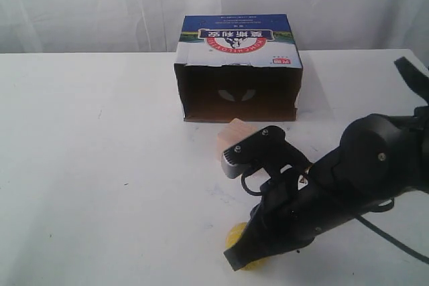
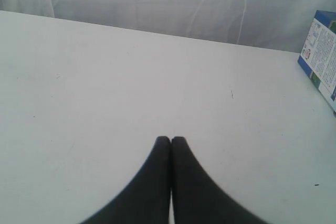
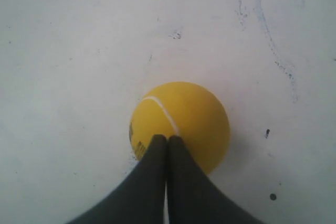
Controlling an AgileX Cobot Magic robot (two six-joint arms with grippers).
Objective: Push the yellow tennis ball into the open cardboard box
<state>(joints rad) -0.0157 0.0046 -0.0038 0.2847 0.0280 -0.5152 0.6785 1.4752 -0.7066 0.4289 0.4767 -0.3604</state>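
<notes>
The yellow tennis ball point(image 3: 179, 121) lies on the white table near its front edge, mostly hidden behind my right arm in the exterior view, where only its yellow edge point(image 1: 236, 236) shows. My right gripper point(image 3: 167, 138) is shut, its tips over the ball's near side point(image 1: 234, 259); whether they touch it I cannot tell. The open cardboard box point(image 1: 239, 72) stands at the back centre, its dark opening facing the front. Its blue and white side point(image 2: 321, 59) shows in the left wrist view. My left gripper point(image 2: 170, 139) is shut and empty over bare table.
A pale wooden cube point(image 1: 234, 134) sits between the box and my right arm, partly covered by the wrist camera housing point(image 1: 258, 149). A white curtain hangs behind the table point(image 1: 100, 152).
</notes>
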